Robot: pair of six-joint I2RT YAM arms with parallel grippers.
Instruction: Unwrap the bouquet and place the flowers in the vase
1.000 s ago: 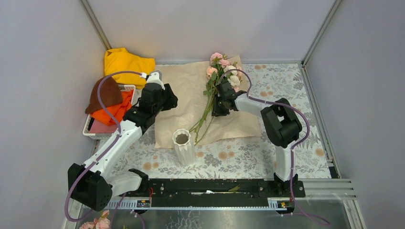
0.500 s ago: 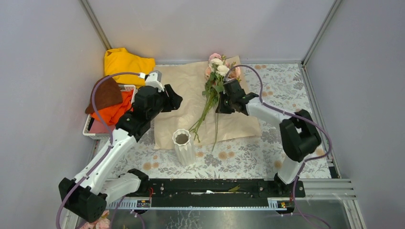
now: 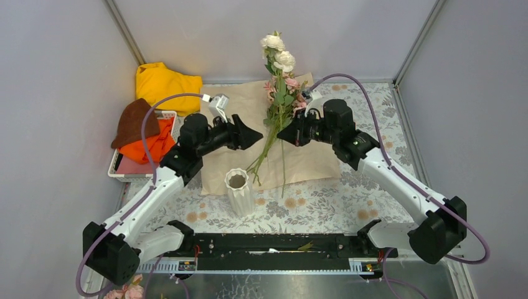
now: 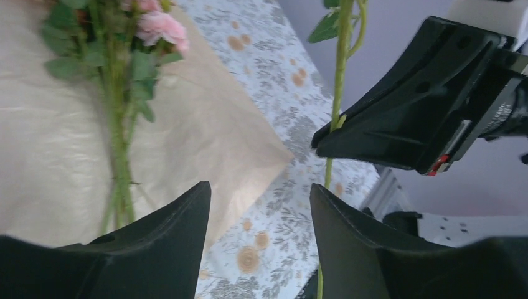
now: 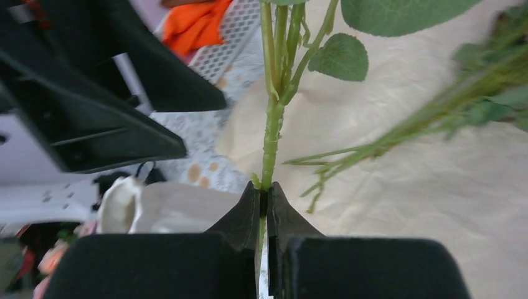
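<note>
The bouquet lies unwrapped, its tan kraft paper (image 3: 240, 112) flat on the table. Most flowers (image 3: 274, 118) rest on it, pink blooms (image 4: 159, 28) toward the back. My right gripper (image 3: 282, 135) (image 5: 264, 192) is shut on one green stem (image 5: 272, 124), held upright above the paper. Its cream-white roses (image 3: 279, 53) rise toward the back wall and its tail hangs to the paper's near edge. My left gripper (image 3: 256, 133) (image 4: 260, 194) is open just left of that stem (image 4: 340, 75), holding nothing. The white ribbed vase (image 3: 238, 190) (image 5: 159, 205) stands upright in front of the paper.
A yellow cloth (image 3: 165, 81) sits at the back left. Beside it is a white basket (image 3: 118, 168) with orange and brown cloths. A black and metal rail (image 3: 280, 246) runs along the near edge. Grey walls close in left, right and behind.
My right gripper closed on a stem and raised it upright off the paper. The left gripper moved right toward that stem and opened wider.
</note>
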